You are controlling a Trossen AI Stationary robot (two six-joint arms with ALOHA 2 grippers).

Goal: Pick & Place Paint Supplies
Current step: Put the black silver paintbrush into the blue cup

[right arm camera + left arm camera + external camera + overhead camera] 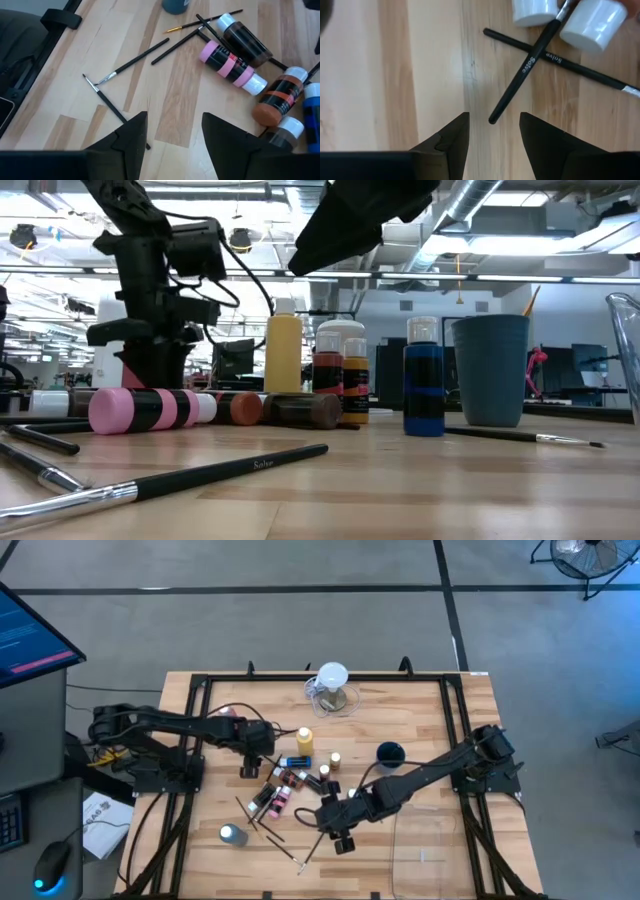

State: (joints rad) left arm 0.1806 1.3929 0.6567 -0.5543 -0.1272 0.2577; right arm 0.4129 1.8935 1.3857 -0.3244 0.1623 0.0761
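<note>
The left end effector (pixel 250 768) hangs over the wooden worktop (pixel 420 850) at the left edge of the paint clutter. In its wrist view its two dark fingers (pixel 451 142) stand parted with bare wood between them, holding nothing. Just ahead of them lie two crossed black paintbrushes (pixel 530 60), the handle end of one almost between the fingertips, and two white bottle caps (pixel 592 22) beyond.

The right end effector (pixel 340 838) hovers toward the front of the worktop, right of the brushes. Its fingers (pixel 131 140) are likewise parted and empty, above bare wood.

The paint supplies sit grouped at mid-worktop. A tall yellow squeeze bottle (pixel 304 740) stands upright, with a small blue paint bottle (pixel 296 761) lying just beside it. A pink-banded bottle (pixel 227 65) lies on its side among several dark brown and rust-coloured bottles (pixel 277 97), all close together. In the low view a blue bottle with a white cap (pixel 424 378) stands upright next to a dark blue cup (pixel 490 370). Thin brushes (pixel 135 60) are scattered across the front of the worktop, and a grey-capped bottle (pixel 233 834) stands apart at the front left. A small lamp with a white round top (pixel 332 688) stands near the back edge.
</note>
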